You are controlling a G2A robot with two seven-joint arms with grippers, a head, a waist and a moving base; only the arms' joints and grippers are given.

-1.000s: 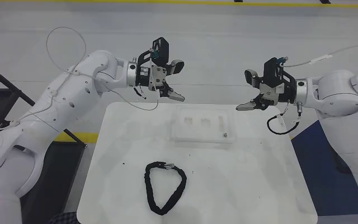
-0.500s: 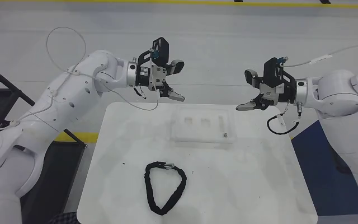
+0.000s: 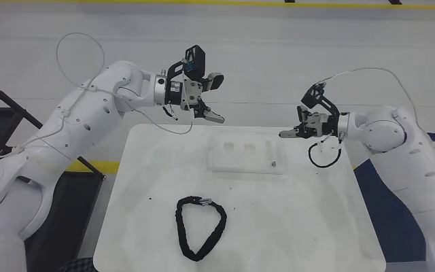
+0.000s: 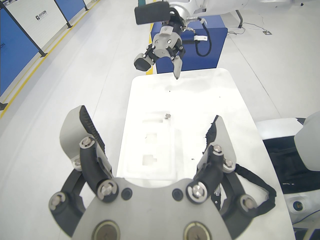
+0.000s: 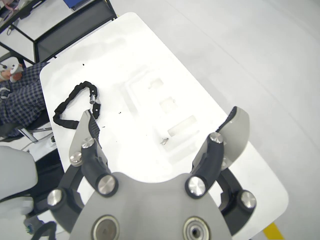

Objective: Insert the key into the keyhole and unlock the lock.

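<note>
Left gripper [image 4: 148, 113] and right gripper [image 5: 161, 113], both wide open and empty, hang above the far edge of the table [image 3: 306, 224]; the key [image 3: 272, 163] lies on the tray [image 3: 228, 162] nearer the right gripper, the chain lock [image 3: 200, 228] well apart.

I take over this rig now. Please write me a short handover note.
Left gripper: open, empty, above the far edge of the table.
Right gripper: open, empty, near its far right corner.
Key: lies on the white foam tray, near its right end.
Chain lock: looped on the table, apart from the tray.
Done: nothing. Left: grasp key, insert, unlock.
</note>
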